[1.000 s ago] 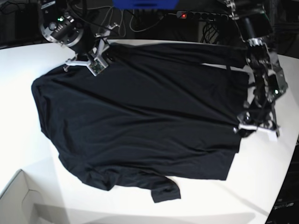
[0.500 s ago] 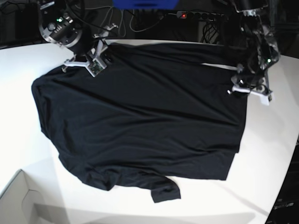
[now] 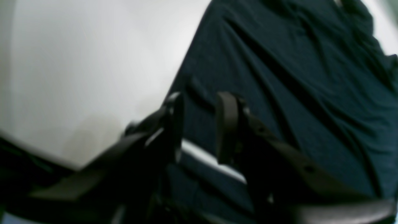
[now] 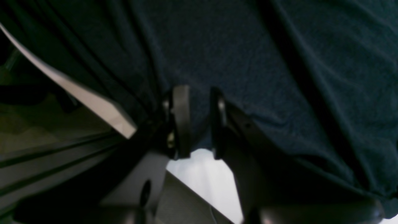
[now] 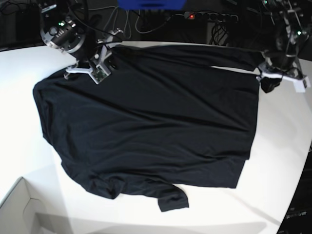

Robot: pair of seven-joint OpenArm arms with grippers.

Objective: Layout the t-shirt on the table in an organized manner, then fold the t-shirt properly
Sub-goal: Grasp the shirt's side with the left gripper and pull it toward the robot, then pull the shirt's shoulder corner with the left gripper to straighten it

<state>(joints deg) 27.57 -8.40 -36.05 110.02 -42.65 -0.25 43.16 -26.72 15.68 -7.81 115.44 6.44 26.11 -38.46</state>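
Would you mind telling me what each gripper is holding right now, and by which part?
The right gripper holds nothing; its fingers are a little apart above the t-shirt. The left gripper holds nothing; its fingers are apart above the shirt.

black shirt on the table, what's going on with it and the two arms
A two-armed robot is laying a black t-shirt out on a white table. The shirt lies spread mostly flat, with one sleeve crumpled at the near edge. The right gripper sits at the far edge of the shirt, jaws a little apart with nothing between them, above the cloth. The left gripper hangs over the other far corner, holding nothing clearly.
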